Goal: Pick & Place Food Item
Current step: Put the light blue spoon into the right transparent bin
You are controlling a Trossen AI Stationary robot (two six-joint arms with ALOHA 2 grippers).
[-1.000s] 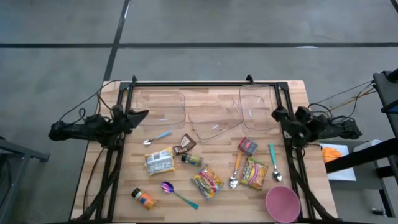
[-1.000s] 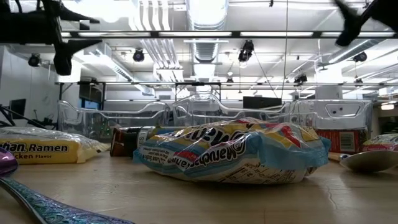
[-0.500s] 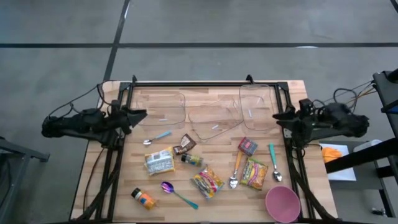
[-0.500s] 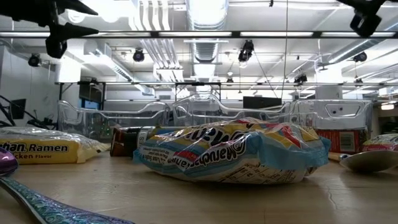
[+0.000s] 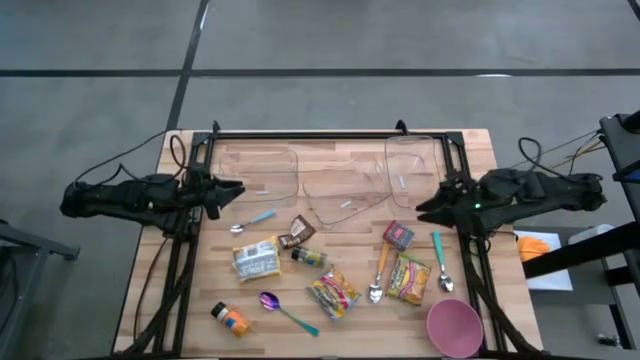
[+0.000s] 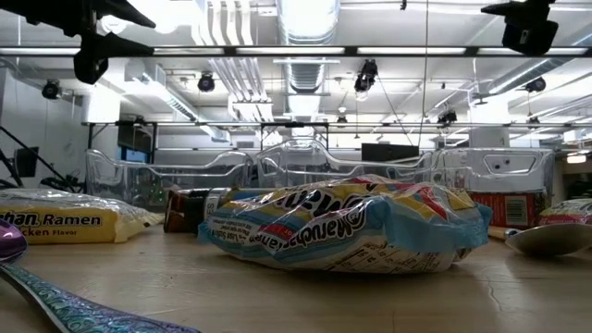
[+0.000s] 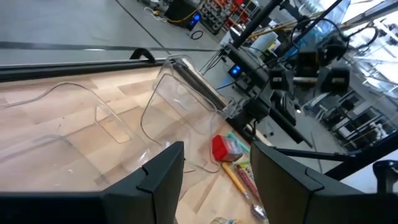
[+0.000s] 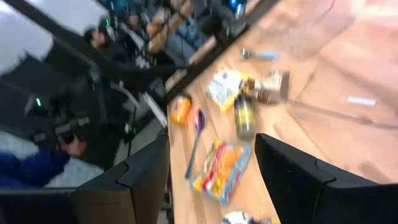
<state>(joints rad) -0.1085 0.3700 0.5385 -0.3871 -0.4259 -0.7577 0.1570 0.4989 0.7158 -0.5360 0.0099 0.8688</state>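
Several food items lie flat on the wooden table: a yellow ramen packet (image 5: 257,258), a colourful ramen packet (image 5: 333,293) that fills the low view (image 6: 351,227), another packet (image 5: 408,278), a red box (image 5: 398,235), a brown packet (image 5: 296,232), a small dark jar (image 5: 308,257) and an orange bottle (image 5: 229,318). My left gripper (image 5: 238,187) is open and empty above the table's left side; its wrist view (image 7: 214,180) looks across the clear containers. My right gripper (image 5: 420,212) is open and empty, raised just right of the red box; its wrist view (image 8: 214,180) looks along the packets.
Three clear plastic containers (image 5: 262,172) (image 5: 345,192) (image 5: 412,170) stand along the far side. Spoons lie among the food: blue-handled (image 5: 252,220), purple (image 5: 285,308), wooden (image 5: 378,275), teal (image 5: 441,262). A pink bowl (image 5: 455,326) stands at the near right corner.
My right gripper has reached in from the table's right edge toward the left and a little toward the near edge, ending beside the red box. It has stayed open. The things on the table have not moved.
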